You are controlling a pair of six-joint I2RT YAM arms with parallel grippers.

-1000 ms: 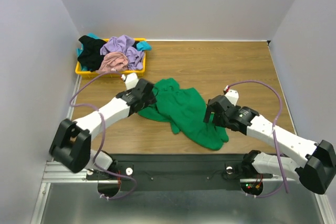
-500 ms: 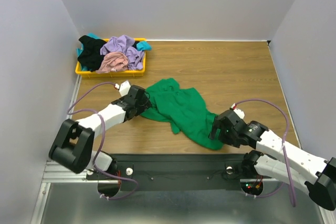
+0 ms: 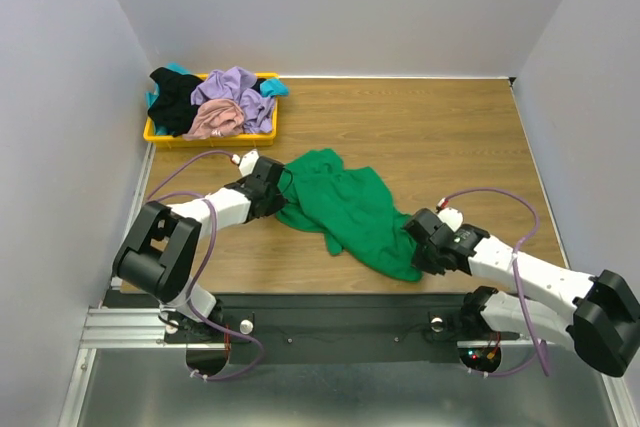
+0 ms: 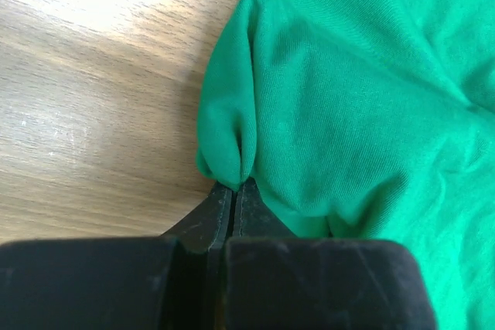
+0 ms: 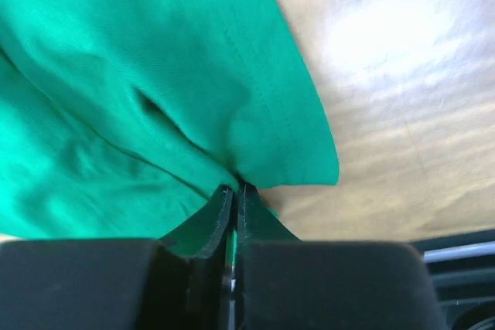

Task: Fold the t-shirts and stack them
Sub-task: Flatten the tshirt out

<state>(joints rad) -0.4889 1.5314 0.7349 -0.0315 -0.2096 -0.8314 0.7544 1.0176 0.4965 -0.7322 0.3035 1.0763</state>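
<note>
A bright green t-shirt [image 3: 345, 209] lies crumpled in the middle of the wooden table. My left gripper [image 3: 276, 194] is shut on a pinch of the shirt's left edge; the left wrist view shows green cloth [image 4: 325, 98] nipped between the closed tips [image 4: 234, 185]. My right gripper [image 3: 418, 247] is shut on the shirt's near right corner, where the right wrist view shows a hemmed fold [image 5: 263, 113] caught at the closed tips [image 5: 233, 188]. Other t-shirts in lavender [image 3: 235, 89], dusty pink [image 3: 212, 121], black [image 3: 172, 99] and teal [image 3: 272, 88] are heaped at the back left.
A shallow yellow tray [image 3: 266, 134] holds the heap of shirts at the back left corner. Grey walls close in the table on the left, back and right. A black rail [image 3: 340, 312] runs along the near edge between the arm bases.
Both grippers came down to the table and closed on the green shirt: the left on its left edge, the right on its near right corner. The right arm swung toward the near edge.
</note>
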